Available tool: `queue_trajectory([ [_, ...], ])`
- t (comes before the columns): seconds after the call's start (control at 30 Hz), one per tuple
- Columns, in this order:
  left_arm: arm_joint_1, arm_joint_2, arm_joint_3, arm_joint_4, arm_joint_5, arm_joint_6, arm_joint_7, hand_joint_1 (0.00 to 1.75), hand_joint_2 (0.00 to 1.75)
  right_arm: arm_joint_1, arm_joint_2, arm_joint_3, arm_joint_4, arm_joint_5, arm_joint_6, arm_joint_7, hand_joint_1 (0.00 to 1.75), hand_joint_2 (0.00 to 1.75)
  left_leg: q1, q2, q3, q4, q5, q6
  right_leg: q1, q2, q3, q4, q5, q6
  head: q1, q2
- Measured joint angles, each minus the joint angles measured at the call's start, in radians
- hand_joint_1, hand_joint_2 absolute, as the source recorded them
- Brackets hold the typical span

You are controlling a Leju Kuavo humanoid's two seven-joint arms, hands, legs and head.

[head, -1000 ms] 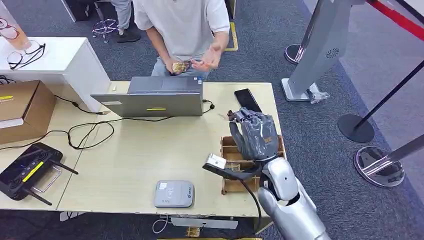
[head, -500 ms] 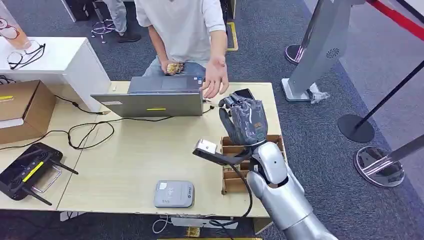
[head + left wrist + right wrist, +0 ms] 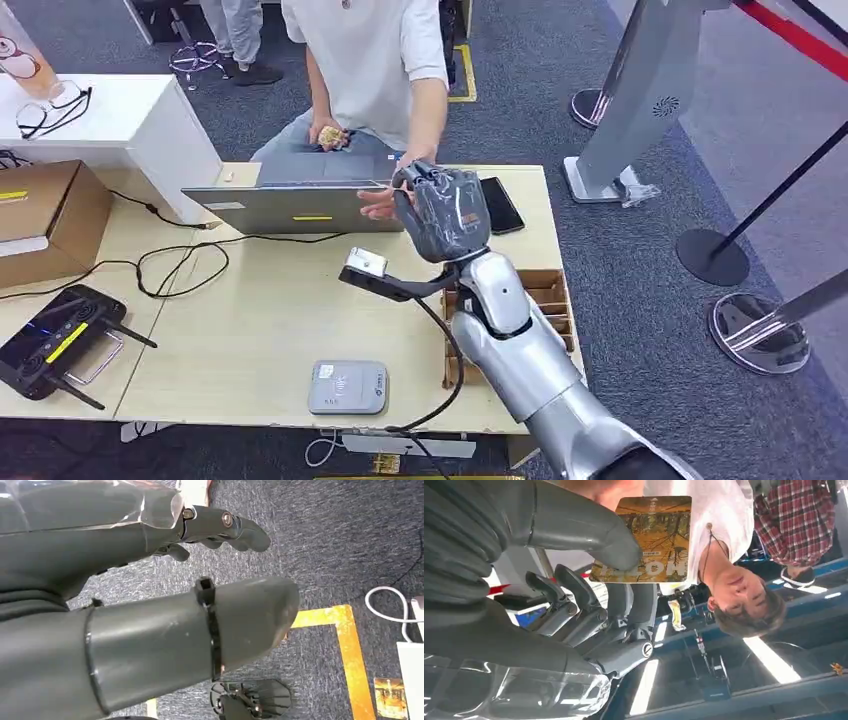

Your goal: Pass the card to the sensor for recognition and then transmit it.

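The right hand (image 3: 574, 580) pinches a yellow-brown picture card (image 3: 649, 535) between thumb and fingers, at the table's (image 3: 270, 320) one o'clock beside a person's open palm (image 3: 378, 203); the left hand (image 3: 150, 605) hangs with fingers apart, holding nothing.

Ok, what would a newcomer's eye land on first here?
The right hand, raised over the far edge of the table, pinching a yellow card under its thumb. A person's open hand waits just beside it, by the laptop. The grey sensor sits at the table's near edge.
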Motion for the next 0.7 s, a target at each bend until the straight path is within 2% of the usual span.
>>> queue_trajectory([
  [0.03,-0.001,0.000,0.000,0.000,0.000,0.000,0.000,0.00,0.00,-0.011,0.006,0.000,0.020,0.001,0.000,0.003,1.75,1.75,0.000,0.000,0.000,0.000,0.000,0.000,0.000,0.000,0.000,0.000,0.000,0.000,0.000,0.000],
  [0.07,-0.001,0.000,0.000,0.000,0.000,0.000,0.000,0.00,0.00,-0.020,0.010,0.000,0.040,0.002,0.000,0.005,1.64,1.75,0.000,0.000,0.000,0.000,0.000,0.000,0.000,0.000,0.000,0.000,0.000,0.000,0.000,0.000],
  [0.1,-0.001,0.000,0.000,0.000,0.000,0.000,0.000,0.00,0.00,-0.026,0.014,0.000,0.053,0.004,0.001,0.006,0.16,1.75,0.000,0.000,0.000,0.000,0.000,0.000,0.000,0.000,0.000,0.000,0.000,0.000,0.000,0.000],
  [0.13,-0.001,0.000,0.000,0.000,0.001,0.001,0.000,0.00,0.00,-0.034,0.019,0.001,0.069,0.008,0.001,0.009,0.02,1.75,0.000,0.000,0.000,0.000,0.000,0.000,0.000,0.000,0.000,0.000,0.000,0.000,0.000,0.000],
  [0.47,0.001,0.000,0.000,0.000,0.004,0.003,0.000,0.00,0.00,-0.066,0.041,0.003,0.165,0.034,0.000,0.039,0.00,1.75,0.000,0.000,0.000,0.000,0.000,0.000,0.000,0.000,0.000,0.000,0.000,0.000,0.000,0.000],
  [0.5,0.001,0.000,0.000,0.000,0.004,0.004,0.000,0.00,0.00,-0.067,0.042,0.003,0.169,0.034,0.000,0.039,0.00,0.00,0.000,0.000,0.000,0.000,0.000,0.000,0.000,0.000,0.000,0.000,0.000,0.000,0.000,0.000],
  [0.7,0.001,0.000,0.000,0.000,0.008,0.006,0.000,0.00,0.00,-0.077,0.049,0.004,0.186,0.032,-0.003,0.037,0.00,0.00,0.000,0.000,0.000,0.000,0.000,0.000,0.000,0.000,0.000,0.000,0.000,0.000,0.000,0.000],
])
